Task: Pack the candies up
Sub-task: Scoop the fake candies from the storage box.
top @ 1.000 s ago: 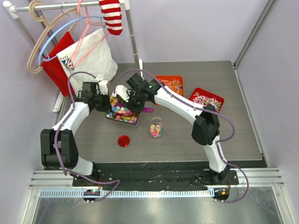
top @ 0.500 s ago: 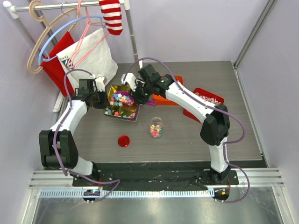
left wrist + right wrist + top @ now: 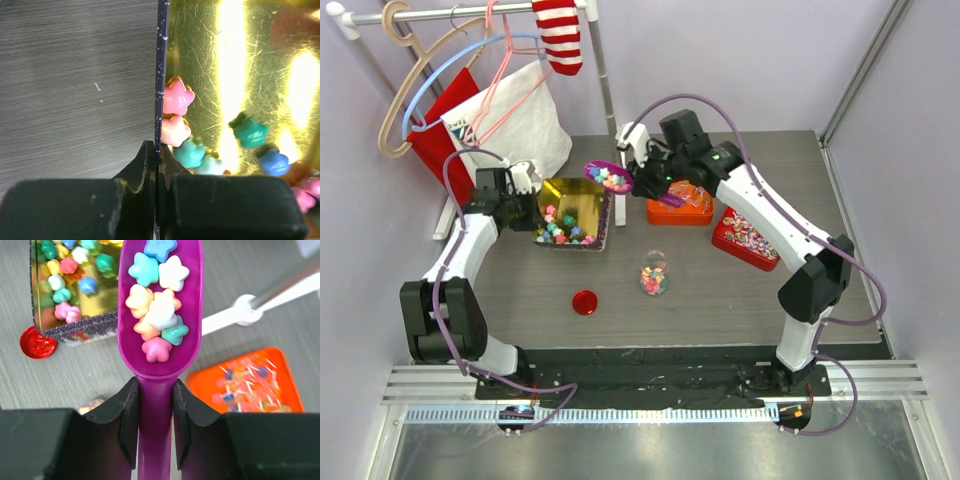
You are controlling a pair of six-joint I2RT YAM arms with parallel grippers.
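Note:
The candies are small pastel star-shaped sweets. Several lie in a purple scoop [image 3: 608,177], which my right gripper [image 3: 655,182] is shut on by the handle and holds in the air above the table, right of the gold tin [image 3: 572,195]. The right wrist view shows the scoop [image 3: 159,365] with its candies [image 3: 157,307]. More candies [image 3: 563,230] lie along the tin's near side. My left gripper [image 3: 527,190] is shut on the tin's left wall [image 3: 161,75], with candies [image 3: 177,97] just inside. A glass jar [image 3: 655,274] partly filled with candies stands open near the table's middle.
A red lid [image 3: 584,302] lies left of the jar. An orange tin [image 3: 685,205] and a red tin [image 3: 752,238] of wrapped sweets sit to the right. A clothes rack [image 3: 605,85] with hangers, bags and a sock stands at the back left.
My right gripper has lifted the scoop out of the gold tin, loaded with candies, and carried it back and to the right. The tin has shifted back-left with my left gripper.

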